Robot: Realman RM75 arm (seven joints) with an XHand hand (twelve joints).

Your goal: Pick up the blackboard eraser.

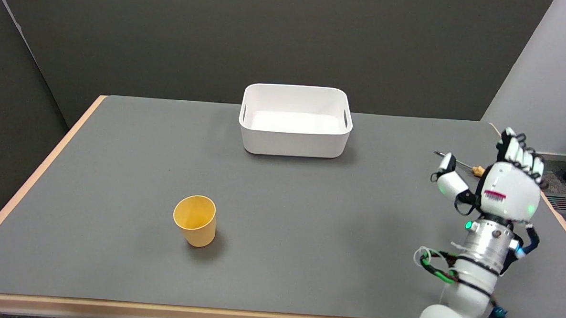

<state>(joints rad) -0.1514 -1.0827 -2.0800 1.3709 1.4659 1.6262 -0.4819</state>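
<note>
- Hovering above the table (309,203) near its right edge, at roughly three o'clock from the table's middle: right hand (506,188), held upright, fingers apart and thumb stuck out toward nine o'clock, nothing in its hold.
- Just beyond the hand at twelve o'clock: a thin tool (476,171) with a metal shaft and an orange handle, lying flat and partly hidden by the hand. Likely to be knocked or grabbed by mistake on any blind reach that way.
- Blackboard eraser nowhere to be seen; possibly hidden behind the hand or off the picture, cannot tell which. Main risk: closing on the wrong thing, or sweeping the hidden eraser off the right edge.
- Farther out, well apart: white bin (295,89) at ten o'clock from the hand, yellow cup (195,219) at nine o'clock, upright and easy to tip on a wide sweep across.
</note>
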